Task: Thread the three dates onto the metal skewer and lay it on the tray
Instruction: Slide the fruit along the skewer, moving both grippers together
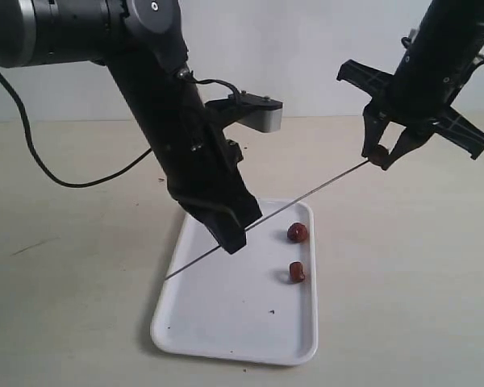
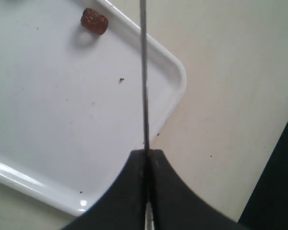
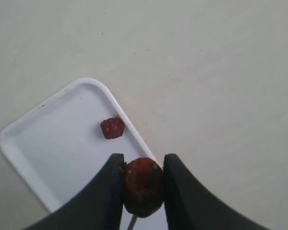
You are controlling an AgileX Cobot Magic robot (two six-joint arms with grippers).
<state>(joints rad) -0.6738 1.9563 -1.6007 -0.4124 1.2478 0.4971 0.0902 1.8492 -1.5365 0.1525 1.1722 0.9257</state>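
Note:
The thin metal skewer (image 1: 306,197) slants in the air over the white tray (image 1: 226,322). My left gripper (image 1: 234,235) is shut on its lower part; in the left wrist view the skewer (image 2: 144,72) runs straight out from between the closed fingers (image 2: 134,191). My right gripper (image 1: 381,155) is shut on one date (image 3: 143,186) at the skewer's upper tip; a bit of skewer (image 3: 131,223) shows just below the date. Two more dates (image 1: 298,233) (image 1: 297,272) lie on the tray near its right rim.
The tray (image 2: 175,72) rests on a pale beige tabletop (image 1: 403,274) and carries a few dark specks (image 2: 121,80). A black cable (image 1: 64,179) trails across the table at the left, behind the left arm.

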